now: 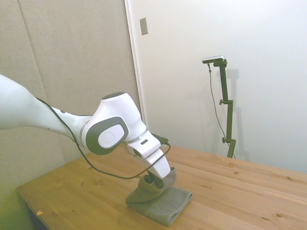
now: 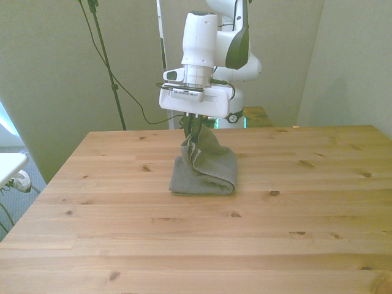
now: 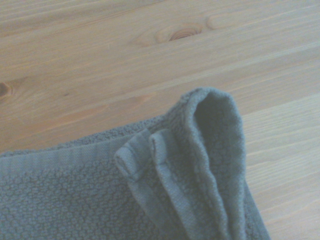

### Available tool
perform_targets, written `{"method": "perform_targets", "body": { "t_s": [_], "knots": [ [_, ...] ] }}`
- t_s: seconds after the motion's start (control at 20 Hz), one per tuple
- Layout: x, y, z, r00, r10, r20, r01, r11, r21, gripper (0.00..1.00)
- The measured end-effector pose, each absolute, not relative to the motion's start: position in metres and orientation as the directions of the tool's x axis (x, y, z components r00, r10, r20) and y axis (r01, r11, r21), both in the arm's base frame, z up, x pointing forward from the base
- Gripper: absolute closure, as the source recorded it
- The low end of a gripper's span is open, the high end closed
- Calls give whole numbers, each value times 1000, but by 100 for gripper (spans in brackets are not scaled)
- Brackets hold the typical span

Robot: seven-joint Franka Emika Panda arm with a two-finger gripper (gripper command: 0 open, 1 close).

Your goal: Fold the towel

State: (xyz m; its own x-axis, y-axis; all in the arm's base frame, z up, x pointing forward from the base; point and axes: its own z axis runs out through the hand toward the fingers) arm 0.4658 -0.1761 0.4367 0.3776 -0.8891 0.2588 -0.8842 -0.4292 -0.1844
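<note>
You're looking at the gripper (image 2: pixel 194 125) pinching the towel (image 2: pixel 204 168) by a bunched-up edge and holding that part lifted off the table (image 2: pixel 122 214). The fingers are pressing together on the cloth, with grey fabric wrapping up around them in the side view. The rest of the towel is lying on the wood as a doubled-over pad, fold rounded toward the front view's right. It's sitting nearer the table's far edge than the near edge, roughly midway between the two side edges. In the wrist view you're seeing the hemmed edges of the towel (image 3: pixel 165 200) stacking in layers, one corner curling over, with bare planks and knots beyond. The arm (image 1: pixel 103 132) is angling down onto it.
</note>
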Motion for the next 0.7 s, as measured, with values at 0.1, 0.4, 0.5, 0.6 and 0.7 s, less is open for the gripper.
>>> {"method": "perform_targets", "body": {
  "t_s": [0.1,0.4,0.5,0.6,0.7],
  "knots": [
    [466,-176,436,382,-887,259,-882,-434,-183,0],
    [468,-168,438,396,-879,265,-874,-449,-185,0],
    [468,-165,441,399,-877,269,-871,-454,-189,0],
    [467,-164,443,400,-876,271,-869,-456,-191,0],
    [466,-162,445,401,-875,272,-868,-458,-193,0]
  ]
}}
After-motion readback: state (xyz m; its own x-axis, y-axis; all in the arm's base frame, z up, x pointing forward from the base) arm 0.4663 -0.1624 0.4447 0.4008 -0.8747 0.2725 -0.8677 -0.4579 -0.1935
